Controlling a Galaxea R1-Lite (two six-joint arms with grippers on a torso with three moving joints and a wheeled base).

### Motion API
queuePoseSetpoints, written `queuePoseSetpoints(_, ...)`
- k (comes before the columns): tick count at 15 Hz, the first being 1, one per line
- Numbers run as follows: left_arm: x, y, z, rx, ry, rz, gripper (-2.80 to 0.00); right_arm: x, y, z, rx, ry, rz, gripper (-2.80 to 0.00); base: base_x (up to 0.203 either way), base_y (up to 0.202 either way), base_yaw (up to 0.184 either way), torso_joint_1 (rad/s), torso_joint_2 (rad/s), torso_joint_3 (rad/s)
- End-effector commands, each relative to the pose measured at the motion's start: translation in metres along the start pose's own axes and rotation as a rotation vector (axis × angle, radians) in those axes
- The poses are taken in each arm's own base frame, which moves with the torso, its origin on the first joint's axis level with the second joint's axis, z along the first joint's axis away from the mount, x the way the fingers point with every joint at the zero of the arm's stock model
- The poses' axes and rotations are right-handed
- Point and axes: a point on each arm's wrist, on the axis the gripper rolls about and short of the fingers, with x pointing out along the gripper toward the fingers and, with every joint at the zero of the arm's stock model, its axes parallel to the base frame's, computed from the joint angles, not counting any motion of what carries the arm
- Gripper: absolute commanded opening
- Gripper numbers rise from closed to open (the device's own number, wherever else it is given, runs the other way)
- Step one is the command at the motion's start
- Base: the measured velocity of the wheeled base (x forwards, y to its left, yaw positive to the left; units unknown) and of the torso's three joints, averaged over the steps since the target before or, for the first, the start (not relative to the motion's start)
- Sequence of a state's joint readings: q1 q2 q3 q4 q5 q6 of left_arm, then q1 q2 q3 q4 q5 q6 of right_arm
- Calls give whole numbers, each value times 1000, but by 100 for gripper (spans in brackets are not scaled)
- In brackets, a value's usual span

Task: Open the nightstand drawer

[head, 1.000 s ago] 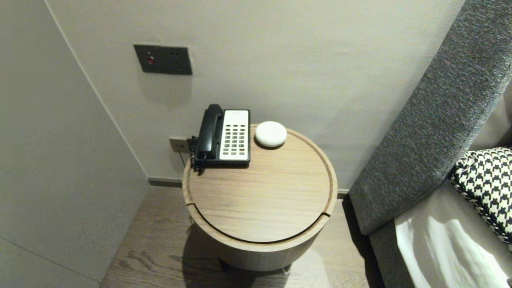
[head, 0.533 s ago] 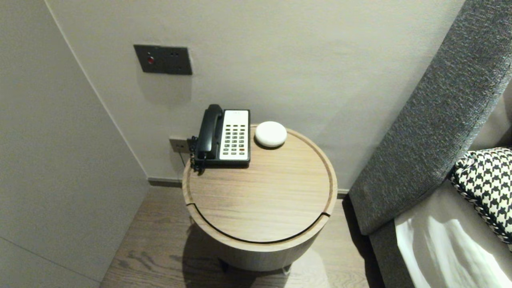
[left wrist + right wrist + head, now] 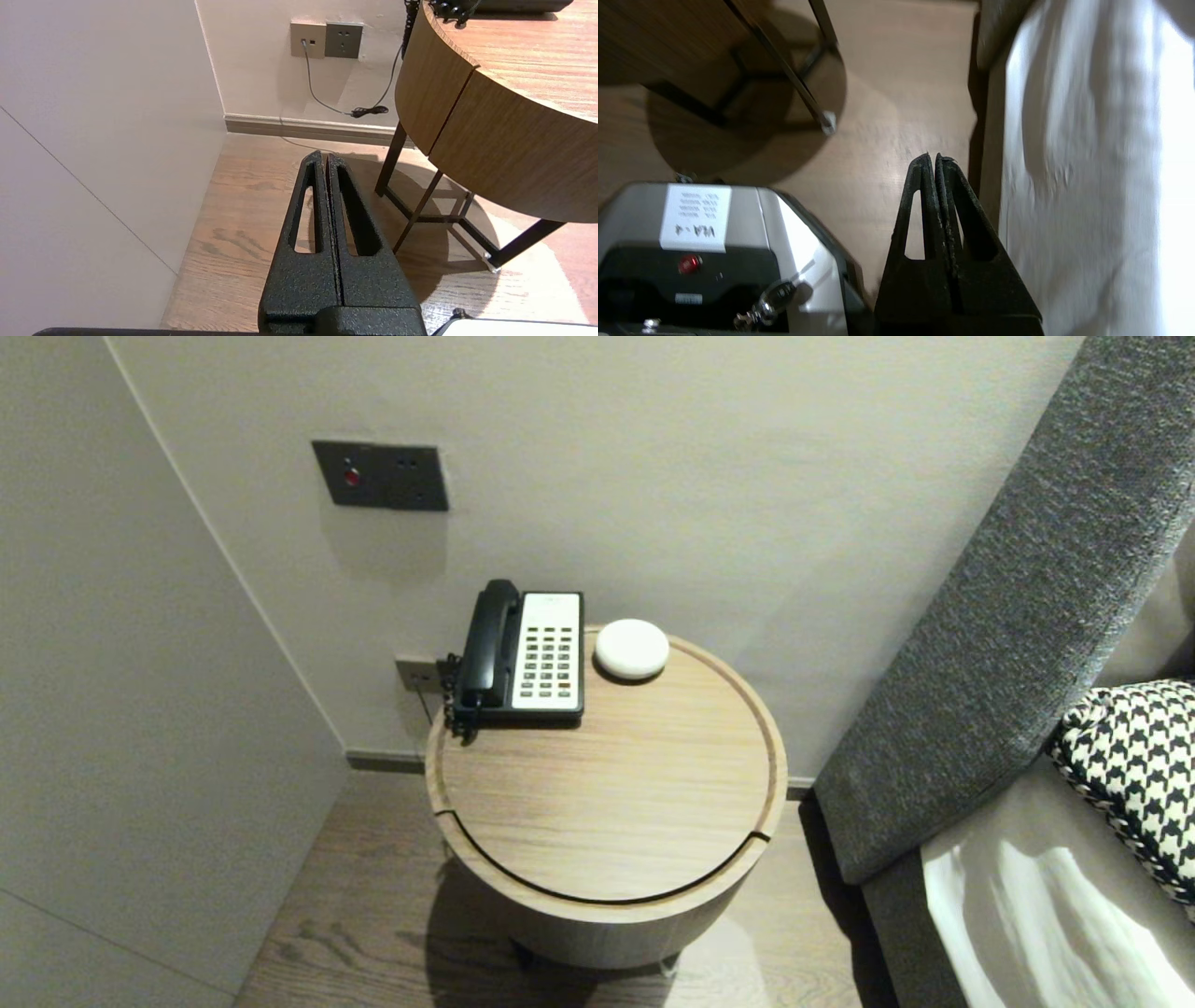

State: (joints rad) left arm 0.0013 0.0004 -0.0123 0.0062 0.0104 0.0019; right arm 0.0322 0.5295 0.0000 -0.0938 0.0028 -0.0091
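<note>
Oak-coloured wood forms the round side table point(image 3: 607, 803), which stands against the wall between a corner and the bed. A desk telephone point(image 3: 527, 653) sits at the table's back edge, its black handset point(image 3: 487, 639) resting in the cradle. It is probably kept there so that the thin cord point(image 3: 322, 100) can drop to the socket plates point(image 3: 326, 39) low on the wall. A white domed disc point(image 3: 632, 648) lies just beside the telephone, also at the back, so the front of the tabletop is bare wood.

Neither arm shows in the head view. The left gripper point(image 3: 325, 156) hangs low above the wooden floor point(image 3: 252, 196), beside the table's curved side and apart from it. Its fingers are pressed together with nothing between them. The right gripper point(image 3: 934, 157) is likewise closed and empty. It hangs over the floor just beside the white bed sheet point(image 3: 1087, 163), with the robot's own grey base point(image 3: 714, 233) close on its other side. I judge both to be idle postures, since neither touches anything.

By count there is one table, one telephone with one handset, and one white disc. There are two socket plates and one dark switch panel point(image 3: 379, 475) higher on the wall. The bed has one grey upholstered headboard point(image 3: 1018, 607) and one houndstooth cushion point(image 3: 1134, 765). Both grippers are shut.
</note>
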Motion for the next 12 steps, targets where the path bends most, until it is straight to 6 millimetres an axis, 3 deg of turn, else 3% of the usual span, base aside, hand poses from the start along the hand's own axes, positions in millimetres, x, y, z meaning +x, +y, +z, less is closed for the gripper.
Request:
queuePoseSetpoints(1,0,0,0,0,0,1,-280,-7,0,-13,-9,-90,18,-280,0,0,0,0,0,0)
queuePoseSetpoints(7,0,0,0,0,0,1,-280,-27,0,-23,-4,-378,-19,-280,0,0,0,0,0,0)
queuePoseSetpoints(12,0,0,0,0,0,1,-280,-34,1,-28,36,-485,-21,-280,0,0,0,0,0,0)
